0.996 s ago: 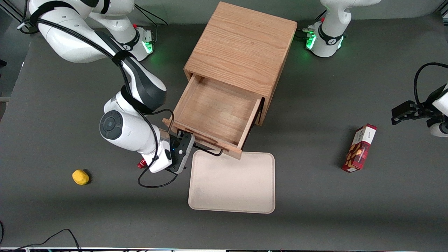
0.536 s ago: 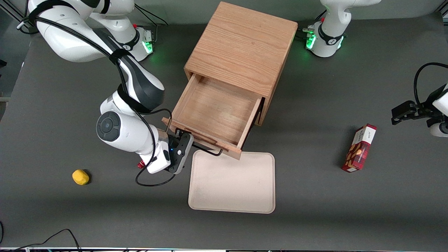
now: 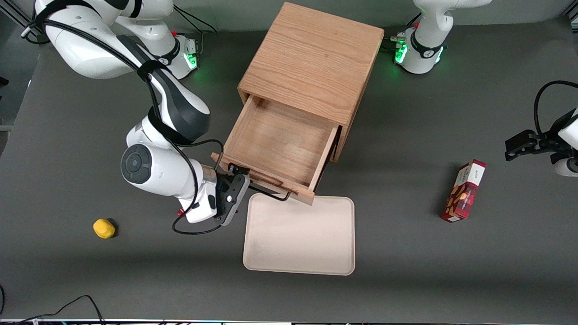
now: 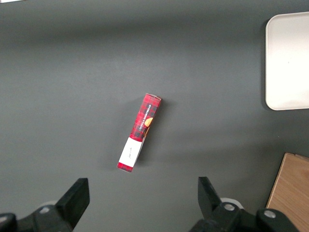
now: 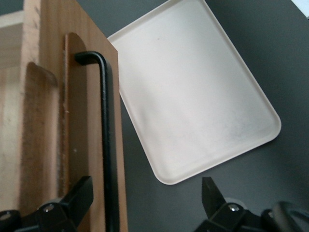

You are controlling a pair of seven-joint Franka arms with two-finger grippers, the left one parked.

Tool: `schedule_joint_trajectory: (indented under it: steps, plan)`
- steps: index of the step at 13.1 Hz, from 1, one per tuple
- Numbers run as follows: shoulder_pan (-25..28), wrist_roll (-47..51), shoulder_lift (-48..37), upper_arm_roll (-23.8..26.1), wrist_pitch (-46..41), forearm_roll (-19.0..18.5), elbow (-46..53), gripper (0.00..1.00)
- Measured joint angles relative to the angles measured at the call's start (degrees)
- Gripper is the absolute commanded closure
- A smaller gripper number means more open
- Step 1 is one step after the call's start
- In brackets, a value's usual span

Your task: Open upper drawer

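The upper drawer [image 3: 280,140] stands pulled well out of the oak cabinet [image 3: 311,58], its shallow tray bare inside. Its thin black wire handle [image 3: 271,193] runs along the drawer front [image 5: 77,121], on the side nearer the front camera. My right gripper [image 3: 235,174] sits at the handle's end toward the working arm, level with the drawer front. In the right wrist view the gripper [image 5: 145,198] is open. The handle [image 5: 107,125] passes between its fingers, close to one finger [image 5: 79,193] and untouched by either.
A cream tray [image 3: 300,234] lies flat on the table just in front of the open drawer, partly under its front edge. A yellow lump [image 3: 104,228] sits toward the working arm's end. A red snack box [image 3: 464,191] lies toward the parked arm's end.
My wrist has risen a little and tilted. The drawer stays pulled out as before.
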Motion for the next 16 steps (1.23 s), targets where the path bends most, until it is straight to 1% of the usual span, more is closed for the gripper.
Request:
schedule_joint_trajectory:
  steps: [3, 7, 10, 11, 12, 13, 16]
  plan:
    - [0.07, 1.16, -0.23, 0.38, -3.95, 0.84, 1.42, 0.00]
    - [-0.20, 2.54, -0.92, 0.55, -14.08, 1.24, 7.44, 0.00]
    - [-0.80, 3.79, -1.83, -0.27, -19.22, 1.22, 10.94, 0.00]
    - [-1.03, 5.26, -3.16, -1.71, -20.37, 1.19, 11.63, 0.00]
    - [-1.11, 6.45, -5.24, -4.34, -21.27, 1.18, 12.13, 0.00]
    - [-1.03, 7.09, -7.87, -8.33, -21.99, 1.18, 12.52, 0.00]
    - [-1.30, 7.21, -15.29, -22.46, -23.40, 1.16, 12.45, 0.00]
